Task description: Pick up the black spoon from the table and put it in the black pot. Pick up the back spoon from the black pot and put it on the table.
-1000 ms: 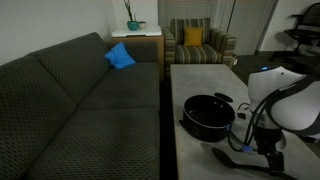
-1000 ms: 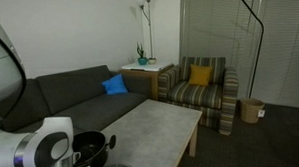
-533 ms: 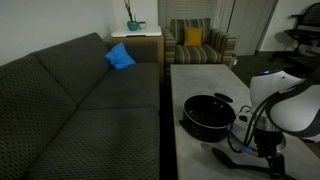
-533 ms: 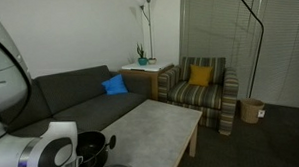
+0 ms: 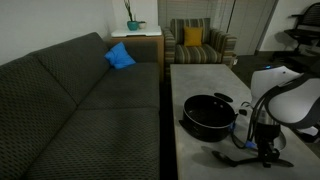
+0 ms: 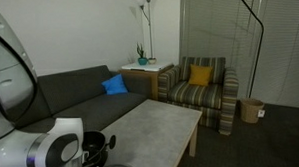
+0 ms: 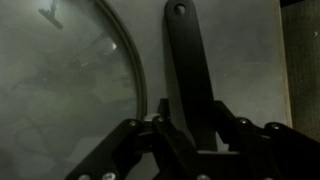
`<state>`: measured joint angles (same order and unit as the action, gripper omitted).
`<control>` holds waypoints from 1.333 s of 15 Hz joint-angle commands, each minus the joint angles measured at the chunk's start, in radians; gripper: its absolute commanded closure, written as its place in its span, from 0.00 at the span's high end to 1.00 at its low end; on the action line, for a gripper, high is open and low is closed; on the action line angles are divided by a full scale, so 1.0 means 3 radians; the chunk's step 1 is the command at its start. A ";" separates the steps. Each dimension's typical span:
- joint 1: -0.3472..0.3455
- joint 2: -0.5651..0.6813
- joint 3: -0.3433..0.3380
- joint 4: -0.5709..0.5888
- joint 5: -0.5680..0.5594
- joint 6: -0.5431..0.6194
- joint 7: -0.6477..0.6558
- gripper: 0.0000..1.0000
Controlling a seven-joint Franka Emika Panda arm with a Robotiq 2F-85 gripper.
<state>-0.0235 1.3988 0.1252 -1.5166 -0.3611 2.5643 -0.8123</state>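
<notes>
Two fingers [image 7: 164, 136] of the hand [image 7: 188, 126] straddle the spoon [image 7: 188, 55] handle, flat on the counter [image 7: 248, 60] beside a glass lid [image 7: 60, 90]. Cannot tell if clamped.

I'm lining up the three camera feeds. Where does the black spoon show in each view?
In an exterior view: black spoon lies low and right on the table, just below the black pot.
In an exterior view: not visible; the robot arm covers that corner.
Wrist view: its handle runs up the centre, between the end effector's fingers.
Shared landmark: the table.
</notes>
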 commanded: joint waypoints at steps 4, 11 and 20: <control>-0.0042 0.0290 0.0081 0.0227 0.0074 0.0083 -0.0161 0.07; 0.0065 -0.0090 0.0009 -0.0195 0.0083 -0.0072 0.0077 0.07; 0.0185 -0.0769 -0.0059 -0.1237 0.0045 -0.0089 0.0877 0.07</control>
<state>0.0248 1.2697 0.1222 -1.7616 -0.3563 2.5509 -0.6088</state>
